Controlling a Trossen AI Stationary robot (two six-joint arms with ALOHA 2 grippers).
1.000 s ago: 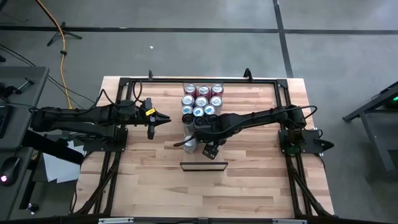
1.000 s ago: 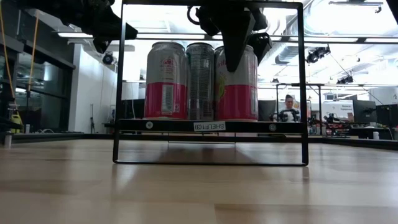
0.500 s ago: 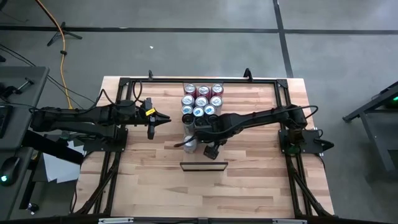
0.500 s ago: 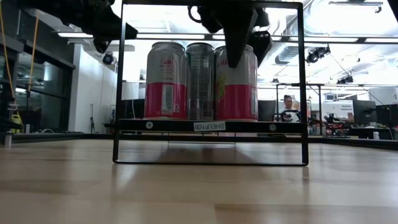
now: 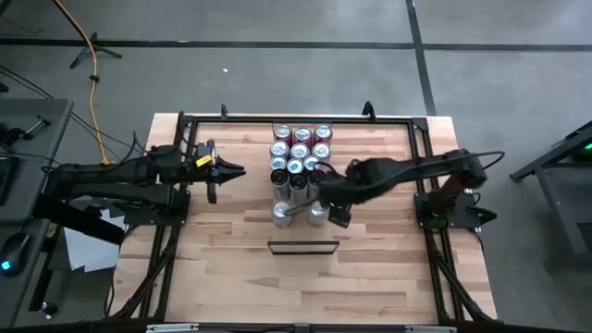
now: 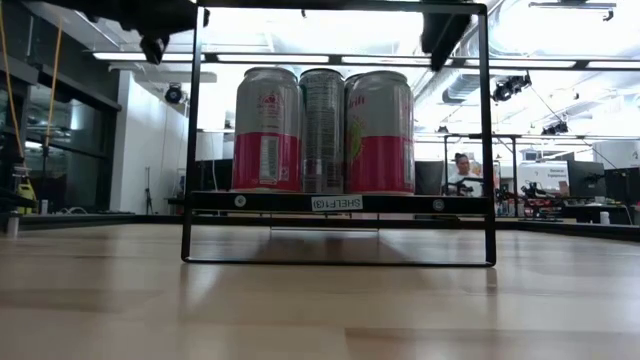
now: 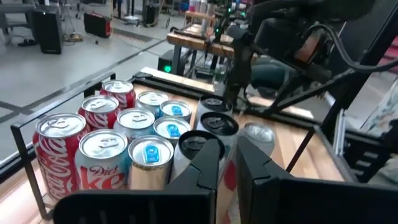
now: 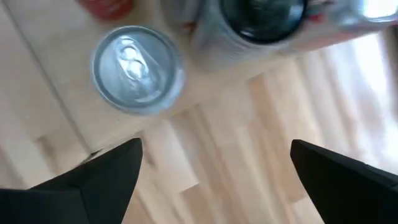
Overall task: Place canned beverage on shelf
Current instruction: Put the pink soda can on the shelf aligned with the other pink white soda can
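I see the right gripper point(image 5: 335, 215) with its fingers point(image 8: 106, 174) spread wide and empty, hanging just right of the two silver-topped cans point(image 5: 298, 214) at the near end of the cluster; those cans stand upright on the shelf point(image 6: 338, 203), side by side inside the black frame point(image 6: 487, 130); from table height three cans point(image 6: 323, 131) show in a row on it; the placed can point(image 8: 137, 70) shows clear of the fingers in the right wrist view. Left gripper point(image 5: 213, 181) waits with fingers closed at the left of the surface point(image 5: 231, 277), well apart from the cans. Risk, as I judge it: the open fingers sit close beside the nearest can; a sideways swing on retreat could clip it and topple it into its neighbours; the frame's right post is also near the arm's path; a straight lift first would be safer.
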